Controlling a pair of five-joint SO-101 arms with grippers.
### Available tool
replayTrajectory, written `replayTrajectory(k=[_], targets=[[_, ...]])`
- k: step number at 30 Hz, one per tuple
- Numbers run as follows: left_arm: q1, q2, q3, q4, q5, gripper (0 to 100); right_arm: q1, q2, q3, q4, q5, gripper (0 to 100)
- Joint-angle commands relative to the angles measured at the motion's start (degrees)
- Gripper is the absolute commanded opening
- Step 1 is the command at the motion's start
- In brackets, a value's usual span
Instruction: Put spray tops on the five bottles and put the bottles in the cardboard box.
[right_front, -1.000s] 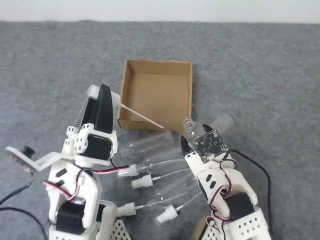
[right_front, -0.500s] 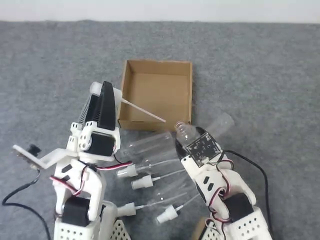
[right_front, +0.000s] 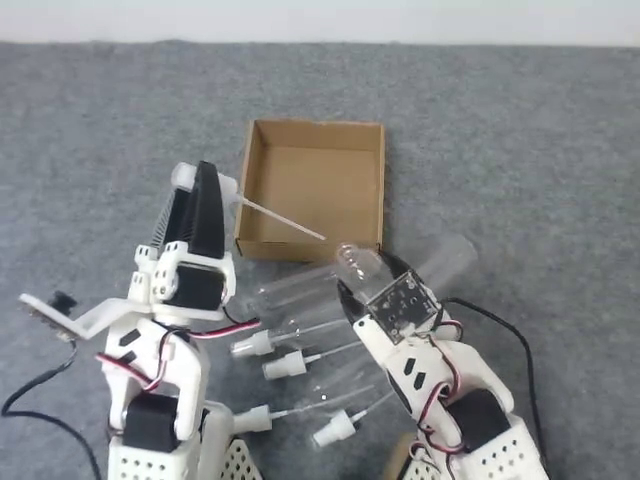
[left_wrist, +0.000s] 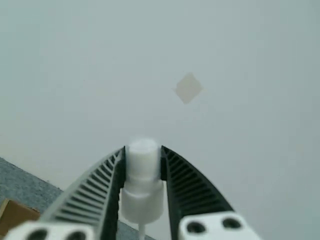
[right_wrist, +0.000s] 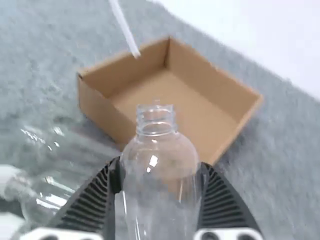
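My left gripper (right_front: 190, 180) is shut on a white spray top (left_wrist: 142, 177), held up with its thin dip tube (right_front: 285, 222) slanting over the left wall of the cardboard box (right_front: 312, 190). My right gripper (right_front: 362, 270) is shut on a clear open-necked bottle (right_wrist: 157, 160), held just in front of the box. The tube's tip (right_wrist: 125, 30) hangs above and beyond the bottle's mouth in the right wrist view. Several more clear bottles (right_front: 295, 290) and spray tops (right_front: 285, 365) lie on the carpet between the arms.
Grey carpet (right_front: 520, 150) covers the floor, with open room to the right and left of the box. Another clear bottle (right_front: 450, 255) lies beside my right gripper. Cables (right_front: 505, 325) trail near both arm bases.
The right gripper has carried the bottle left and tipped its neck toward the dip tube. The left gripper has shifted slightly with its spray top.
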Motion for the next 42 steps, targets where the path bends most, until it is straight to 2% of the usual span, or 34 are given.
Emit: replayTrajectory(k=[1, 7, 14, 20, 22, 29, 32, 38, 42], targets=[[-3.5, -1.1, -0.8, -1.8, 1.8, 1, -2.4, -0.8, 0.4, -8.0, 0.9, 4.8], [-9.2, -1.1, -1.0, -1.9, 7.8, 1, -4.7, -0.6, 6.6, -20.3, 0.9, 4.8], [-10.5, -1.1, -2.9, -0.7, 8.4, 1, -4.6, -0.6, 6.7, -19.0, 0.9, 4.8], [-9.9, -1.1, -11.5, 11.6, 8.4, 1, -4.6, -0.6, 6.7, -19.0, 1.1, 4.8], [-9.9, -1.1, -14.1, 14.7, 8.4, 1, -4.7, -0.6, 6.7, -18.9, 3.3, 4.8], [-9.9, -1.1, -16.1, 16.9, 8.1, 1, -4.8, -0.5, 6.7, -18.9, 5.2, 4.8], [-9.0, -1.1, -16.1, 16.9, 8.1, 1, -4.8, -0.5, 6.7, -18.9, 5.3, 4.8], [-1.1, -1.1, -14.3, 17.1, 3.4, 1, -4.9, -0.6, 6.7, -17.4, 5.3, 4.8], [-0.7, -1.1, -13.8, 17.0, 3.3, 1, -4.9, -0.6, 6.7, -17.4, 5.3, 4.8]])
